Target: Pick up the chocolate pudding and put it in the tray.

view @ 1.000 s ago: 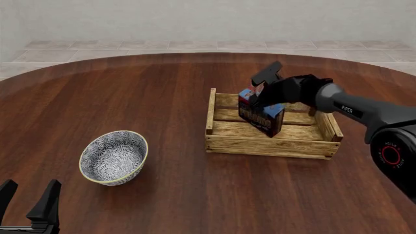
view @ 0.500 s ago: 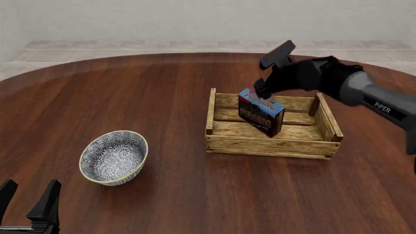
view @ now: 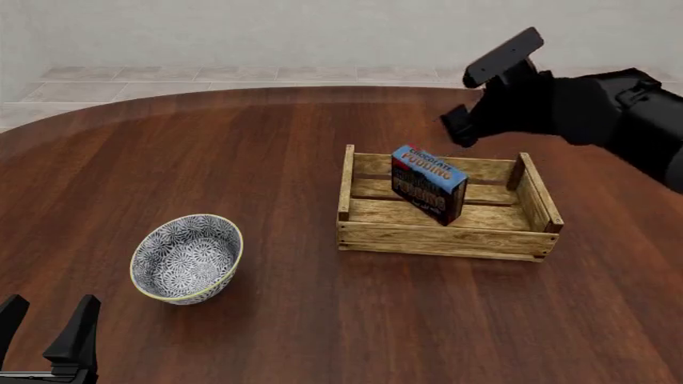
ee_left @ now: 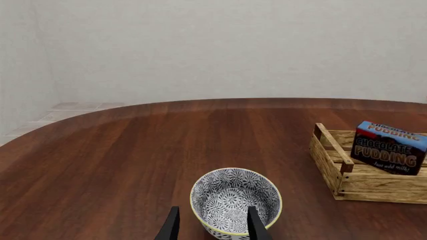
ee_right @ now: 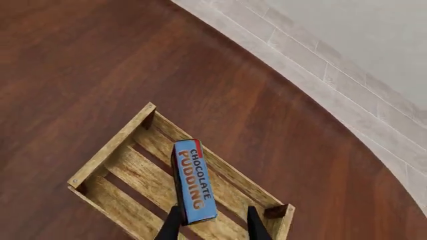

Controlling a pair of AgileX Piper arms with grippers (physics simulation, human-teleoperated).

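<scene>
The chocolate pudding [view: 429, 184] [ee_right: 193, 180] [ee_left: 390, 147] stands on its edge inside the tray [view: 437, 240] [ee_right: 110, 150] [ee_left: 373, 185], blue top up and dark front facing the near side. My right gripper [view: 459, 130] [ee_right: 213, 227] hangs open above the tray's far right side, clear of the carton, with nothing between its fingers. At the near left edge of the table my left gripper [view: 48, 336] [ee_left: 212, 230] is open and empty, pointing toward the bowl.
A blue-patterned white bowl [view: 187, 256] [ee_left: 235, 197] sits on the dark wooden table to the left of the tray, just ahead of the left gripper. A tiled floor and a pale wall lie beyond the table's far edge.
The right gripper let go of the pudding and rose up and back to the right. The carton stays standing in the tray. The left arm has not moved.
</scene>
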